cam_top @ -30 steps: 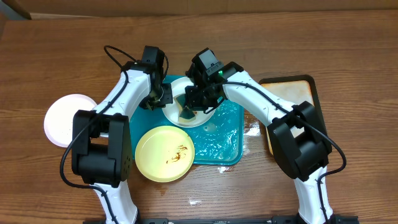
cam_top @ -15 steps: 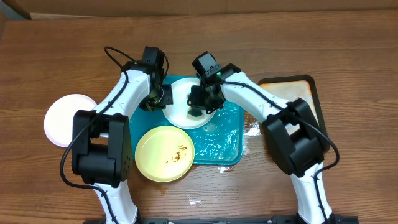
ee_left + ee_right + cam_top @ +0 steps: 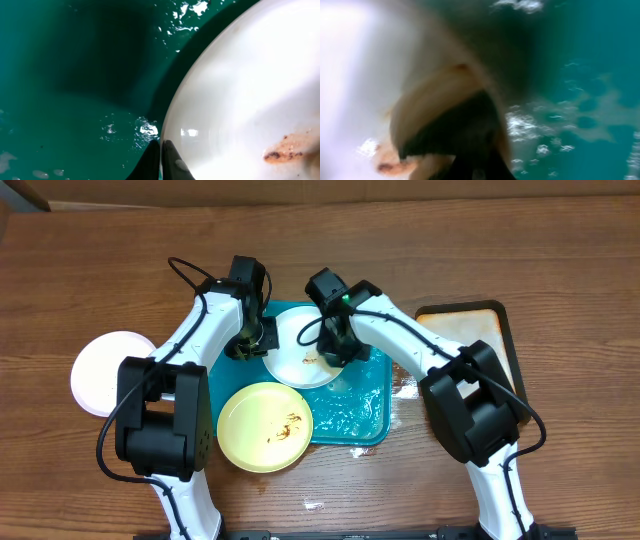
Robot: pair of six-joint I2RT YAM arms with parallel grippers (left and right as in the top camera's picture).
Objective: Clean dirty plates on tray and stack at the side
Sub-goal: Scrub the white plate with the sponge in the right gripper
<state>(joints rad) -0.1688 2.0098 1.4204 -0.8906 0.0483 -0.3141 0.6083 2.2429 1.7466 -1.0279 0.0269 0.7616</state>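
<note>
From above, the tray (image 3: 360, 415) sat mid-table with 1 white plate (image 3: 290, 352) on its far-middle part. The left gripper (image 3: 250, 345) met that plate's left rim, and the right gripper (image 3: 335, 352) was down over its right half. A yellow plate (image 3: 250, 415), smeared brown, overlapped the tray's near-left corner. Another white plate (image 3: 100, 375) lay well apart on the left.

The left wrist view showed the jaws pinched narrow on the rim, with a brown smear (image 3: 282, 151) nearby.

The right wrist view was blurred; I couldn't tell how its jaws stood.

I reckoned a sideways scrub could twist the wet rim from that thin pinch and skid the plate into the yellow one.
</note>
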